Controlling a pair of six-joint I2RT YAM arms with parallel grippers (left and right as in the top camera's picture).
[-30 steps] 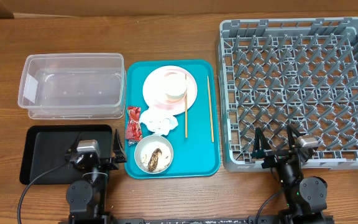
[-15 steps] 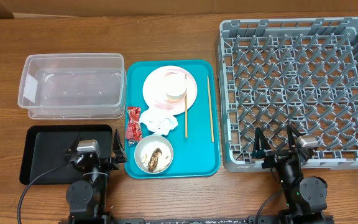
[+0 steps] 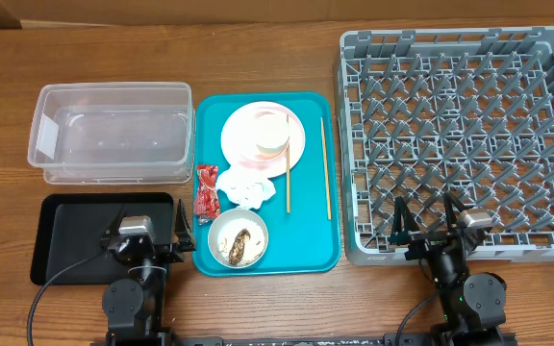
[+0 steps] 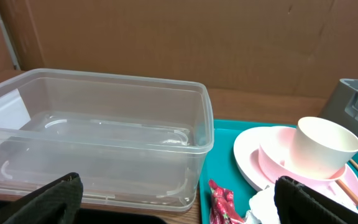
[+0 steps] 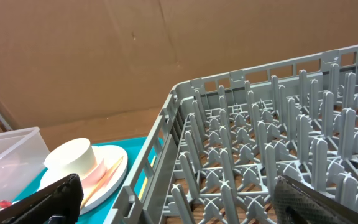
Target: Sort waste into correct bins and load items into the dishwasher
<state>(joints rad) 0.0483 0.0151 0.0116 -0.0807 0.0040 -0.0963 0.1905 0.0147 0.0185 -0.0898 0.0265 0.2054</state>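
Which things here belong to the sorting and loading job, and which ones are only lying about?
For the job: clear tub, black tray, rack, plate, cup, bowl, scraps, wrapper, tissue, chopsticks.
Just lying about: teal tray, cardboard.

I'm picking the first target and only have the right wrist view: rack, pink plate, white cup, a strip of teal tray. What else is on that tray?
Observer: A pale bowl holding brown food scraps sits at the teal tray's near end, closest to the robot.
Operator: Any loose waste near it?
Observer: Yes, a red wrapper and crumpled tissue lie between that bowl and the pink plate.
Operator: I see a corner of the clear tub. Where's the other bin?
Observer: A black tray lies on the table just in front of the clear tub, left of the teal tray.
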